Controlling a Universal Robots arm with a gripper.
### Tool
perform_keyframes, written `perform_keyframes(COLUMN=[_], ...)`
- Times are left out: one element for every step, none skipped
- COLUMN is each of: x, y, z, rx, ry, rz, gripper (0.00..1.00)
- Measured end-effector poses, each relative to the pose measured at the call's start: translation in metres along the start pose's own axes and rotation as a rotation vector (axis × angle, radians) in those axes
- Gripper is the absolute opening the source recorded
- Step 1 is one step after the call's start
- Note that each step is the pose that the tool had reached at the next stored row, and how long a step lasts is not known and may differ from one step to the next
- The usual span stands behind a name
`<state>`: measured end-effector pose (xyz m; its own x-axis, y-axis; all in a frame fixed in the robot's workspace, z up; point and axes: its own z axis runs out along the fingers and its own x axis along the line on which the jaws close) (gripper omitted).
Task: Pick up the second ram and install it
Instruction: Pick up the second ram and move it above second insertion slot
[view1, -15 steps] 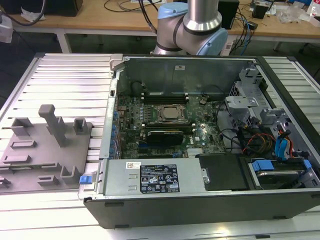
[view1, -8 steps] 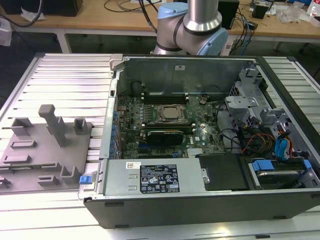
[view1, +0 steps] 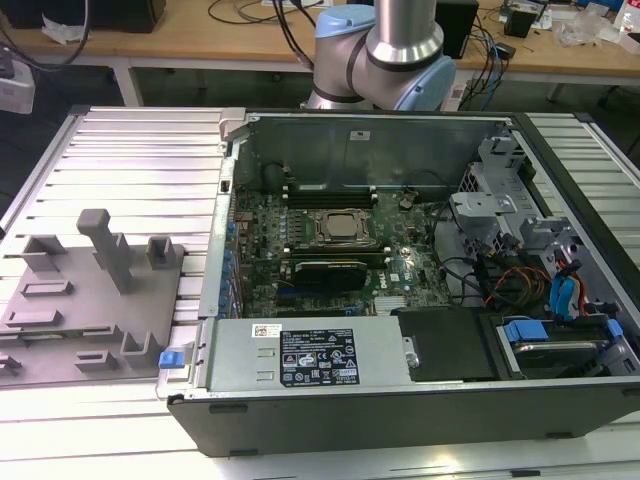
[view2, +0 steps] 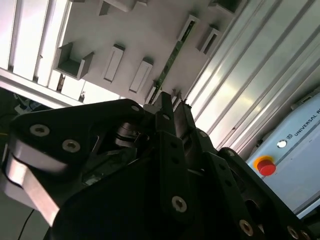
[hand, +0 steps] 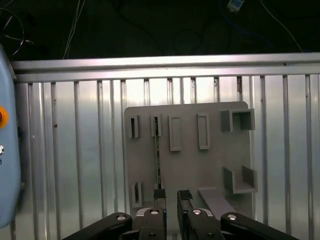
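Hovers with the claw (hand: 171, 196) released and empty above the memory stick (hand: 157, 155), standing on edge in the grey tray (hand: 210, 170) (nearer one finger than centred). Could clip its edge or pinch it skewed.

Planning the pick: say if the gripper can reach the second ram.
Probably yes: the second ram stands uncovered in the grey holder, and the gripper hangs above it, jaws open.

I saw the ribbed table (hand: 75, 150) was bare metal with a bright sheen, the fixture (hand: 200, 170) smooth matt grey plastic, the second ram (hand: 156, 150) green circuit board, the gripper (hand: 171, 195) matt black with shiny metal screw heads (hand: 231, 217).
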<state>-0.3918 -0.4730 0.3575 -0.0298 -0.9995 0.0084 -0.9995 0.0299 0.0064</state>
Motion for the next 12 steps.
perform_keyframes(x=[0.0, 0.0, -0.0001, -0.0001, -0.0001, -0.0001, -0.0001, -0.0001, -0.0001, -0.0001, -0.0001, -0.0001], y=[0.0, 0.0, -0.0001, 0.0, -0.0001, -0.0001, -0.0001, -0.0001, -0.0001, -0.0001, -0.0001, -0.0001], z=[0.0031, 0.0053, 0.0064, 0.0072, 0.0087, 0.0096, 0.0104, 0.0128, 0.0141, 0.0151, 0.016, 0.0171], rx=[0.0001, 0.0001, 0.0, 0.0, 0.0001, 0.0, 0.0001, 0.0, 0.0, 0.0001, 0.0, 0.0001], ry=[0.0, -0.0001, 0.0001, 0.0, 0.0, 0.0, -0.0001, 0.0, 0.0, 0.0, 0.0, 0.0], rz=[0.0, 0.0, 0.0, 0.0, 0.0, 0.0, 0.0, 0.0, 0.0, 0.0, 0.0, 0.0], gripper=[0.24, 0.24, 0.24, 0.24, 0.24, 0.24, 0.24, 0.24, 0.24, 0.24, 0.24, 0.24])
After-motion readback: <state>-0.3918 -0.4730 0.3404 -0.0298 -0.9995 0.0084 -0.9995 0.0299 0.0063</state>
